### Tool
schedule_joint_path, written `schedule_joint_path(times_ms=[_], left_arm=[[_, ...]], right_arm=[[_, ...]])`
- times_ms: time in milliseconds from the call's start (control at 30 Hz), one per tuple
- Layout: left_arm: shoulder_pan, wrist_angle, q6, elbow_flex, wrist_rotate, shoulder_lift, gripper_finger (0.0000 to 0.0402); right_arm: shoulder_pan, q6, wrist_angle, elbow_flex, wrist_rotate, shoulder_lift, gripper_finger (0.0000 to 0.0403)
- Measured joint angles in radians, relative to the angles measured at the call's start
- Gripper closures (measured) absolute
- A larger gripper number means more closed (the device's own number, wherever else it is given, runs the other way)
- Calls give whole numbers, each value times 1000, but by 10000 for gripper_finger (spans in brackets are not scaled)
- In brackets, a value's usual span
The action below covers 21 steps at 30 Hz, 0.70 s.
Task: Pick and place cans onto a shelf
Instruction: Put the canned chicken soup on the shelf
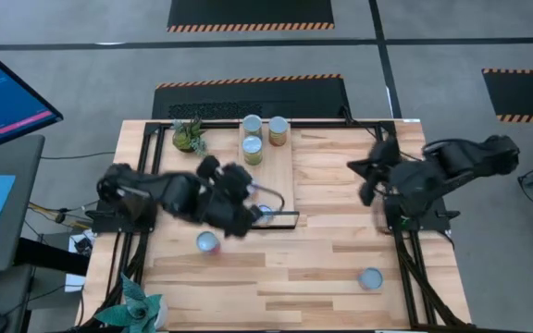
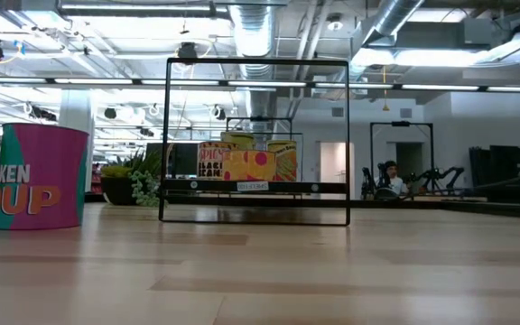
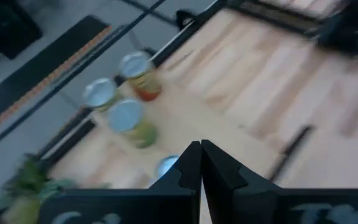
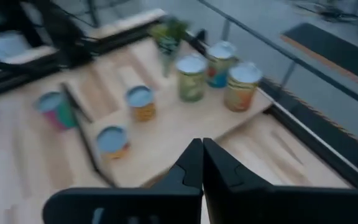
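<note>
Hovering empty above the shelf (image 1: 271, 176), left claw (image 3: 201, 163) and right claw (image 4: 202, 163) are both closed.

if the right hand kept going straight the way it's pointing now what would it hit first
Judging by its wrist view, the shut right hand points across the long light-wood shelf board, empty. The green-labelled silver-topped can looks first in line, though depth is unclear.

Grey floor (image 1: 81, 83), hazard-striped mats (image 1: 250, 13)
</note>
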Motion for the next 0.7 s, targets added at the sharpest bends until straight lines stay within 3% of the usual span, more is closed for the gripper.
schedule_joint_path(times_ms=[167,300,400,567,700], left_arm=[[92,-1,69,-198,55,-107,401],[153,29,74,-430,130,-215,401],[197,172,75,-620,194,-322,401],[260,546,79,-917,318,-499,401],[313,714,-16,-1103,418,-574,401]], right_arm=[[-156,-11,4,0,-40,114,382],[-307,-79,13,-1,-219,192,392],[-410,-185,20,-1,-378,251,394],[-545,-391,94,-1,-630,345,385],[-628,-513,209,-1,-851,438,388]])
